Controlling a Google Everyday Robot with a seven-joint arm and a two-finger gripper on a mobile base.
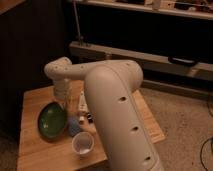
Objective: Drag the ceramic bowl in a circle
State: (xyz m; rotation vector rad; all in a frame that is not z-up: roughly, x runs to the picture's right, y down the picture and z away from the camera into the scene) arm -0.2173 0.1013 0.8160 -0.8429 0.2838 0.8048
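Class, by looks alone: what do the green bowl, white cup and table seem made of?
The green bowl: likely glazed ceramic, from its glossy sheen. The white cup: perhaps paper or plastic, matte; unclear. The table: wood, from its tan grain. The gripper is at the bowl's far right rim.

No text, label, brand, number or sign can be read here: nothing legible on the white arm (115,105), the green ceramic bowl (51,121), the white cup (82,144) or the small items beside them. The pincer (63,103) hangs low over the wooden worktop (37,155), at the bowl's far right rim.
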